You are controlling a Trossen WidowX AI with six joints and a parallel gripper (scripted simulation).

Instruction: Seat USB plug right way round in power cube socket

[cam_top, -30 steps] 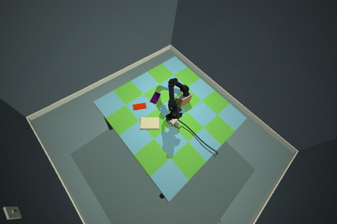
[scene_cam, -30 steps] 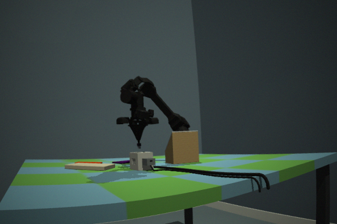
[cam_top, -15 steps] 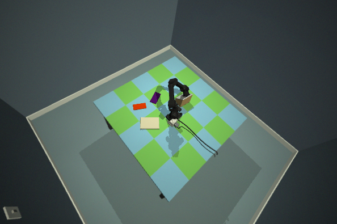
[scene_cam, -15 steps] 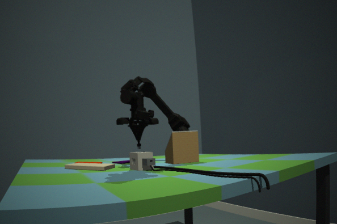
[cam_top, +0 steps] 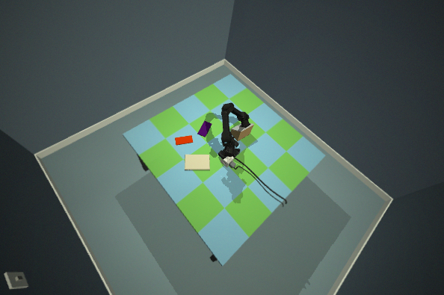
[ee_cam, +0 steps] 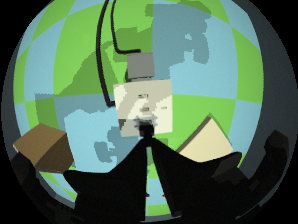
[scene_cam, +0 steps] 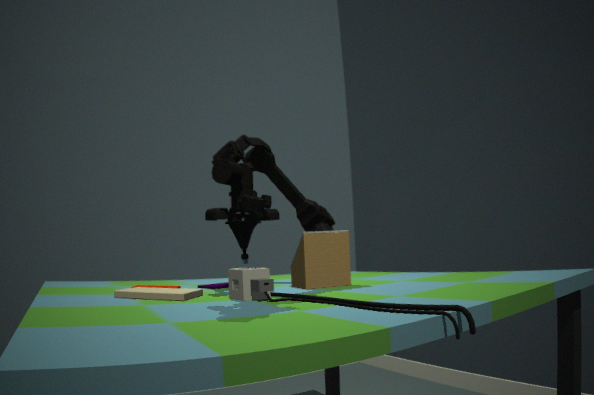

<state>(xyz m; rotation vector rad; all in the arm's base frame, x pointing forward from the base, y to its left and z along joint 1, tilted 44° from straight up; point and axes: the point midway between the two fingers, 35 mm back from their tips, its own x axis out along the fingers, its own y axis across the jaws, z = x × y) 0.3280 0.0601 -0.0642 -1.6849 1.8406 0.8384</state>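
The pale power cube point(cam_top: 229, 162) point(scene_cam: 242, 283) point(ee_cam: 154, 100) stands on the checkered table point(cam_top: 239, 219) point(scene_cam: 280, 334). My gripper point(scene_cam: 244, 255) point(ee_cam: 148, 141) points straight down a short way above the cube's top face. It is shut on the small USB plug point(scene_cam: 245, 259) point(ee_cam: 144, 124), which reaches from the fingertips down to the socket on the cube's top. In the wrist view the plug shows only as a dark blur over the cube's top, and the socket is hard to make out. In the top view the arm hides the fingertips.
A grey plug point(scene_cam: 261, 286) point(ee_cam: 140, 64) sits in the cube's side, and two black cables point(cam_top: 261, 183) point(scene_cam: 380, 305) point(ee_cam: 103, 36) run from it over the table edge. A tan wedge box point(cam_top: 242, 132) point(scene_cam: 322, 259) point(ee_cam: 43, 147), a cream board point(cam_top: 196, 162) point(scene_cam: 157, 293) point(ee_cam: 208, 141), a red slab point(cam_top: 184, 140) and a purple slab point(cam_top: 204, 128) lie nearby.
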